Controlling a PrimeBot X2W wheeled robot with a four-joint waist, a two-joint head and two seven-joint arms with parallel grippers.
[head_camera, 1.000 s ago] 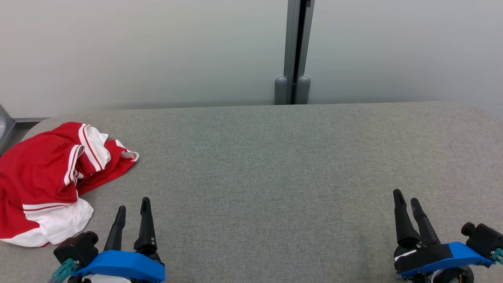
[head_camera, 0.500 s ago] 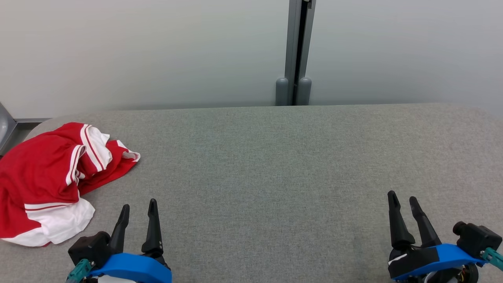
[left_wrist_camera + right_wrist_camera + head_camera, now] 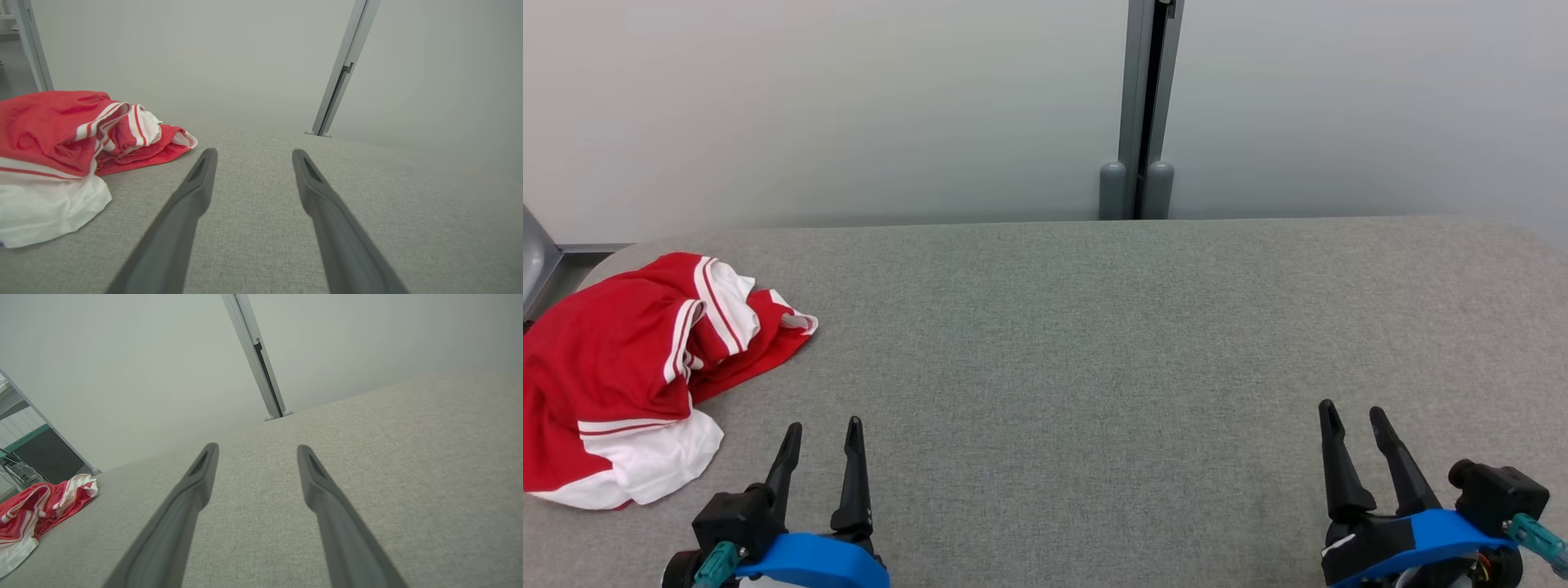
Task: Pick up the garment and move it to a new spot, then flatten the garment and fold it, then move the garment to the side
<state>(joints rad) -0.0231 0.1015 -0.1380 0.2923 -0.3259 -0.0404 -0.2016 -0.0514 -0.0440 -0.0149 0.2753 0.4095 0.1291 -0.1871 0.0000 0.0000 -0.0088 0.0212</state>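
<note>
Red and white cloth lies in a crumpled heap. This is the garment (image 3: 629,367), at the far left of the grey fabric table (image 3: 1094,327). The edge of the head view cuts off its left side. Its folds hide much of it, so I cannot tell what kind of clothing it is. The left gripper (image 3: 824,425) is near the heap but not touching it, with its fingers spread apart and nothing between them. The right gripper (image 3: 1352,408) is far across the table, spread wide too, with nothing in it. A grey post (image 3: 1147,106) stands behind the table.
</note>
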